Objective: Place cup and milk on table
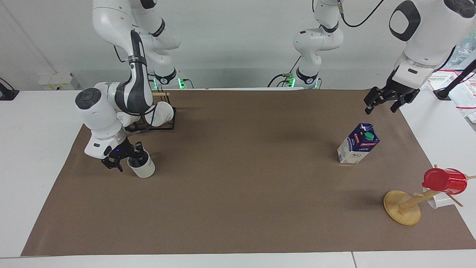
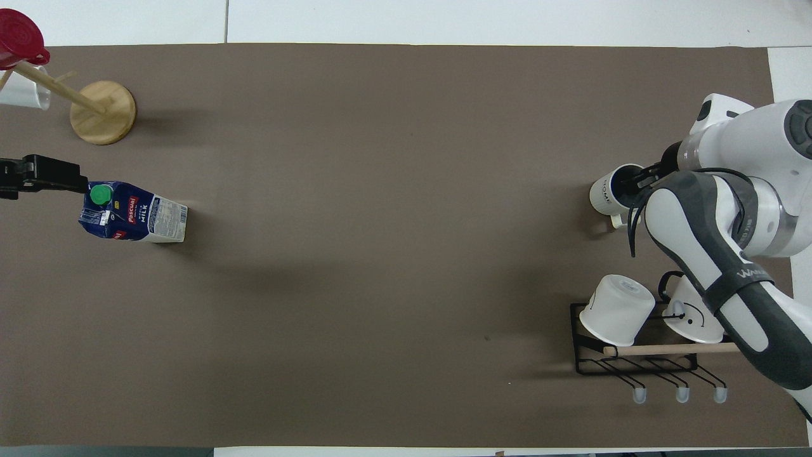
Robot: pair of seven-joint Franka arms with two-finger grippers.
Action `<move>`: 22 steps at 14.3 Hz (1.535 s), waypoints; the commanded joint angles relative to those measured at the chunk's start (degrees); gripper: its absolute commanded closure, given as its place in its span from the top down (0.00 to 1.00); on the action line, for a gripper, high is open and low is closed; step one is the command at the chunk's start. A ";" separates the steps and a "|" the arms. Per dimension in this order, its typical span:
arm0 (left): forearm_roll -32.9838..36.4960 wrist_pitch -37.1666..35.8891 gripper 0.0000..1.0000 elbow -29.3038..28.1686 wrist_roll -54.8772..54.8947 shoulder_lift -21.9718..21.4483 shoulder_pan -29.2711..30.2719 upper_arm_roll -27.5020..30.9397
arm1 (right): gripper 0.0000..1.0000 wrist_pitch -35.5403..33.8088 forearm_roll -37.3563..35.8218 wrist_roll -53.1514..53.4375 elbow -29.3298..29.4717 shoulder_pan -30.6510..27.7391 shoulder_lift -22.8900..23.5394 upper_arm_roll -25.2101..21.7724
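The cup stands upright on the brown mat of the table, toward the right arm's end, farther from the robots than the mug rack. My right gripper is low at the cup's rim and open, with one finger inside the mouth and the other outside the wall. The overhead view shows the cup half covered by the right arm. The milk stands on the mat toward the left arm's end; it also shows in the overhead view. My left gripper hangs open in the air over the mat's edge beside the milk.
A black wire rack with two white mugs stands near the right arm's base, also in the overhead view. A wooden mug tree holding a red cup stands farther from the robots than the milk.
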 commanded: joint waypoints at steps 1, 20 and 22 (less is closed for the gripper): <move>0.42 6.51 1.00 -6.18 1.84 -1.81 0.58 -0.06 | 0.00 1.07 1.67 -0.74 -0.92 -0.46 -0.44 0.33; 0.42 17.60 1.00 -15.51 8.00 2.95 0.58 -0.06 | 0.00 -2.98 0.62 35.21 6.82 23.17 -0.53 0.69; 0.42 17.60 1.00 -15.16 8.00 2.86 0.58 -0.06 | 0.00 -2.62 0.18 36.00 6.72 26.15 -0.01 0.60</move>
